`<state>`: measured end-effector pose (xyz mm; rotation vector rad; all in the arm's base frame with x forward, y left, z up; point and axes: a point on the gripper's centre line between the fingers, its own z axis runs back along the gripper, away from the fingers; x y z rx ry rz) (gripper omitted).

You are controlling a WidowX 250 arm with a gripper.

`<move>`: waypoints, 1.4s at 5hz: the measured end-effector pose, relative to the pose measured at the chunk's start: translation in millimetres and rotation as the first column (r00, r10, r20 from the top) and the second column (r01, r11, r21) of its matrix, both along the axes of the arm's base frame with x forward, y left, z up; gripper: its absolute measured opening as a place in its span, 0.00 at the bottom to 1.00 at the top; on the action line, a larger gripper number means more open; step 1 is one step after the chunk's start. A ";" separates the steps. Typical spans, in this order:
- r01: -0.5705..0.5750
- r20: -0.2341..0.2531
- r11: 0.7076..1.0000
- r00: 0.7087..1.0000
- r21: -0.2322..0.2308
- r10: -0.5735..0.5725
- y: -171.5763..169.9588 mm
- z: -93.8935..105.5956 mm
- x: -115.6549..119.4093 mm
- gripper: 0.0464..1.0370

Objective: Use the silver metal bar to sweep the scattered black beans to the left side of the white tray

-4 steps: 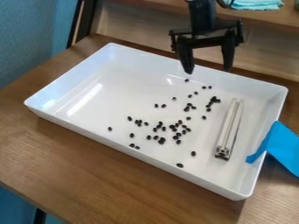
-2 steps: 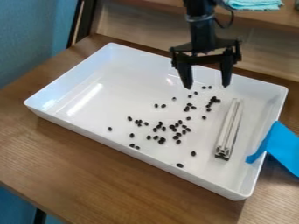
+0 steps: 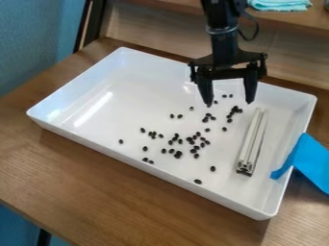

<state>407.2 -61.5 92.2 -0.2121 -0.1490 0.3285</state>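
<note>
Right now, we are seeing the white tray (image 3: 160,175) spanning much of the wooden table (image 3: 96,197), its raised walls bounding the gripper's (image 3: 229,102) room. The widest open stretch inside is running between the beans and the tray's left wall; a narrower one is lying between the metal bar (image 3: 252,144) and the right wall. We are finding the gripper hanging over the tray's far part, its fingers spread and grasping nothing. The black beans (image 3: 178,154) are lying scattered across the middle and right of the tray floor, a few sitting near the fingertips.

Around it, the table's brown grain is showing, a blue wall (image 3: 29,38) is rising at upper left, a blue strip (image 3: 308,161) is draping over the right rim, and a teal cloth (image 3: 279,5) is resting behind.

We are losing the arm, cloth and strip at the view's edges, and we are unable to tell whether the left-hand fingertip is touching a bean.
</note>
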 end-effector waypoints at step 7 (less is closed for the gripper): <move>0.000 0.016 0.999 1.000 0.043 -0.001 -40.6 -42.5 -10.7 0.61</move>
